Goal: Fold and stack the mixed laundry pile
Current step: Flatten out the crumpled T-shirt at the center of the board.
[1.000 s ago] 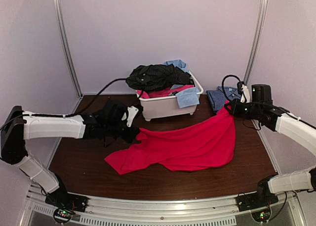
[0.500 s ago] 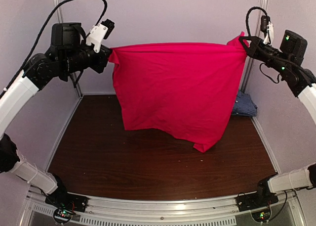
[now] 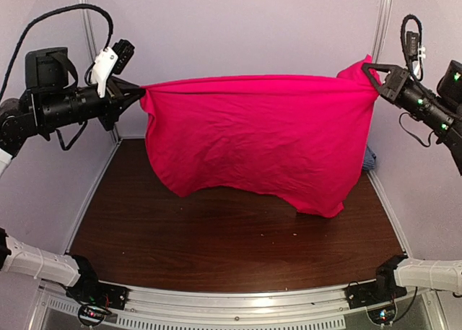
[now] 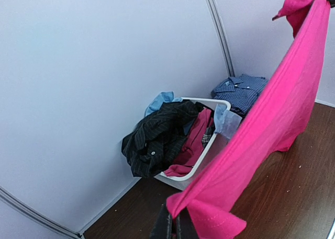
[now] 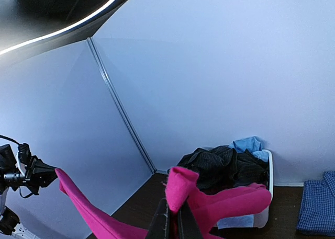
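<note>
Top external view: the pink-red garment hangs as a spread curtain between the left gripper and the right gripper, each clamped on an upper corner. Its uneven lower hem appears to hang just above the dark surface, lowest toward the right. A sliver of the blue checked shirt shows behind its right edge.

Left wrist view: the left gripper's jaws are closed on a bunched corner, and the cloth runs as a band toward the far arm. Beyond it, the white tub holds the black pinstriped garment, a light blue garment and more pink cloth. The checked shirt lies folded just beside the tub.

Right wrist view: the right gripper's jaws are together on the opposite corner, with a tuft of cloth standing above them.

Handling, as a judgement: the garment is light, soft and limp and keeps no shape of its own. Corners and doubled hems likely give the surest hold, since a thin single layer may slip.
</note>
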You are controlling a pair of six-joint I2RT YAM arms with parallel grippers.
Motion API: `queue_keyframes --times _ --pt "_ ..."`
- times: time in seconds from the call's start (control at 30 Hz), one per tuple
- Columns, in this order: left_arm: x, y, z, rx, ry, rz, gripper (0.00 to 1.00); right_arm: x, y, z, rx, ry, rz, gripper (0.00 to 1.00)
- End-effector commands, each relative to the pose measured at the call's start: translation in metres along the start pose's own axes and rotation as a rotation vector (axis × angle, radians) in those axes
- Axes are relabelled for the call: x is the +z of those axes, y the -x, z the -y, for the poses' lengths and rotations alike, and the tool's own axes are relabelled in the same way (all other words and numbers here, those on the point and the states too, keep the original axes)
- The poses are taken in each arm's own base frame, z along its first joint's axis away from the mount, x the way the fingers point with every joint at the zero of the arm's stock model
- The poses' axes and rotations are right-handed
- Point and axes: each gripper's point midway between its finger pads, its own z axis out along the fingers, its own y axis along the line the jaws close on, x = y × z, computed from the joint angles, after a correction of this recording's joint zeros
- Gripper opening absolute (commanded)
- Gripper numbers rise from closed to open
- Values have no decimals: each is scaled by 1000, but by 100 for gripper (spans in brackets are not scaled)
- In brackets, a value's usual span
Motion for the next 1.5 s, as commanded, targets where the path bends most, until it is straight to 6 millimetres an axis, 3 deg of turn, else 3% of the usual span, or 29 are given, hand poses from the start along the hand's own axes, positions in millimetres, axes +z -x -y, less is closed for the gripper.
queue_keyframes --times 0.0,0.07,0.13,0.17,0.23,0.3,0.4,0.47,0.53,0.6,0.77,0.83,1.07,1.23,1.33,1.47 --pt "26 -73 12 -56 9 -217 0 24 -106 52 206 -183 -207 1" --pt "44 -121 10 -105 65 -355 0 42 -172 66 199 -239 -336 2" --pt "55 -167 0 -184 117 -472 0 55 -231 73 171 -265 -463 17" --pt "58 -189 -7 -242 156 -519 0 60 -254 72 171 -250 -527 27" --pt "59 -230 -23 -299 231 -616 0 66 -280 74 171 -237 -607 45" --pt "59 -269 -25 -307 265 -729 0 65 -282 73 157 -220 -614 67" --pt "57 -309 -15 -299 242 -860 0 56 -273 73 98 -190 -582 84" --pt "53 -329 -8 -279 230 -935 0 51 -265 86 85 -199 -558 87" --pt "48 -346 -5 -260 239 -992 0 49 -265 96 90 -199 -558 84" --pt "46 -353 -1 -258 233 -1014 0 49 -279 100 102 -183 -598 78" --pt "52 -356 5 -269 201 -1013 0 54 -341 102 154 -100 -756 68" --pt "53 -355 5 -271 193 -1010 0 60 -357 106 144 -89 -797 66" --pt "56 -349 10 -295 167 -971 0 98 -382 107 5 -88 -814 60" --pt "57 -348 12 -303 155 -959 0 127 -423 88 -101 -72 -874 56" --pt "57 -346 11 -302 157 -948 0 138 -438 106 -169 -189 -909 54" --pt "59 -341 10 -296 153 -932 0 138 -434 127 -210 -290 -873 53"
